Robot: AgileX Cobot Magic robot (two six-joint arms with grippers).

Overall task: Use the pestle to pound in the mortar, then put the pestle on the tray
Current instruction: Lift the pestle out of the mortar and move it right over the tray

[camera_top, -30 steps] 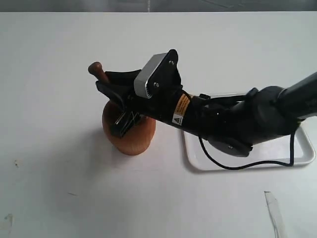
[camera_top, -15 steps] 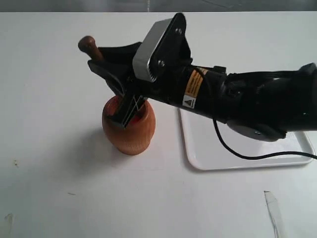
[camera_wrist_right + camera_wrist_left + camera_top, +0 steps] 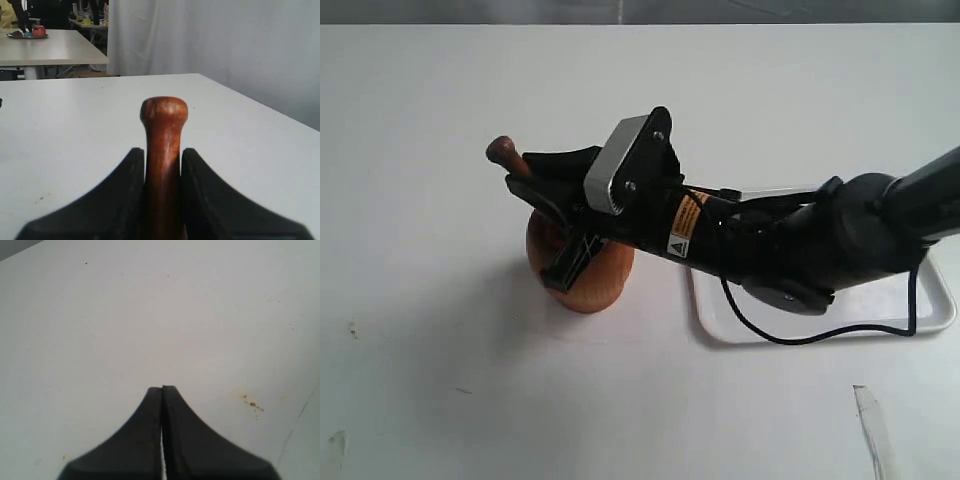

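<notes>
Over the brown mortar (image 3: 595, 285) on the white table (image 3: 440, 380), the right gripper (image 3: 163, 156) is squeezing the pestle (image 3: 503, 152) just under its little knob. The pestle is leaning, and its fat end is hiding behind the gripper. Just beside the mortar, the white tray (image 3: 920, 312) is lying flat under the arm, while the left gripper (image 3: 162, 388) is hanging over bare table, pressed tight together and holding nothing.
</notes>
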